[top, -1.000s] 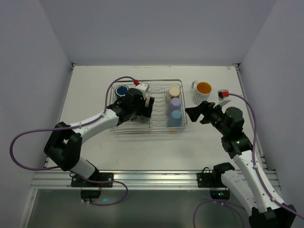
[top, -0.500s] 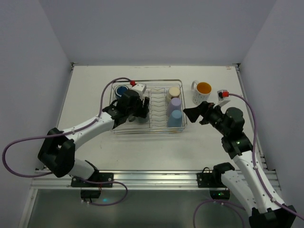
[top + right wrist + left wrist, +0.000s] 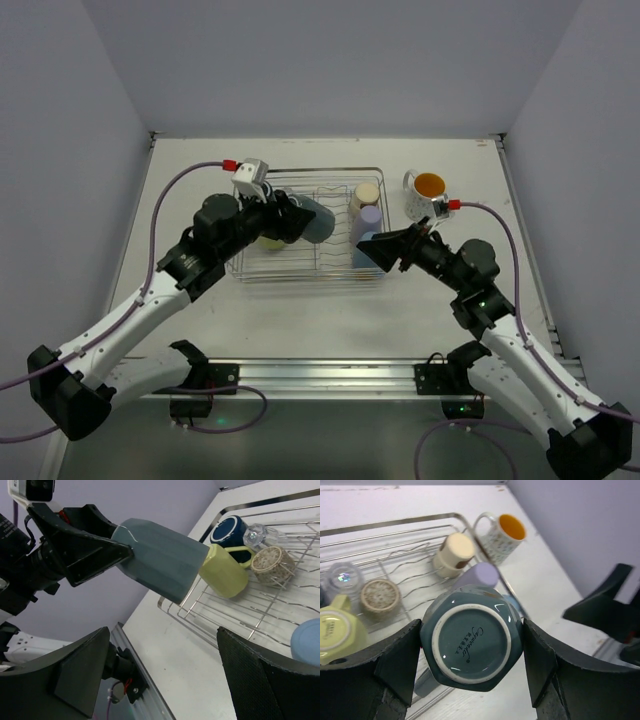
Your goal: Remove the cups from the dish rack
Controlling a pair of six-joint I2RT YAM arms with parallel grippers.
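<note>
My left gripper [image 3: 303,220] is shut on a teal faceted cup [image 3: 315,220] and holds it on its side, lifted above the dish rack [image 3: 310,277]. In the left wrist view the cup's base [image 3: 471,640] sits between my fingers [image 3: 540,660]. My right gripper [image 3: 385,248] is open and empty at the rack's right end, facing the teal cup [image 3: 160,557]. In the rack stand cream [image 3: 367,193], lavender [image 3: 370,215], yellow-green [image 3: 225,570], dark blue [image 3: 230,530], clear glass [image 3: 260,532], a woven-looking one [image 3: 272,560] and light blue [image 3: 307,640] cups.
A white mug with an orange inside [image 3: 425,190] stands on the table just right of the rack's far corner. Bare white table [image 3: 330,320] lies in front of the rack. Walls close the table on the left, back and right.
My left gripper has lifted the teal cup out of the rack and tipped it on its side. My right gripper has moved left toward the rack's right end.
</note>
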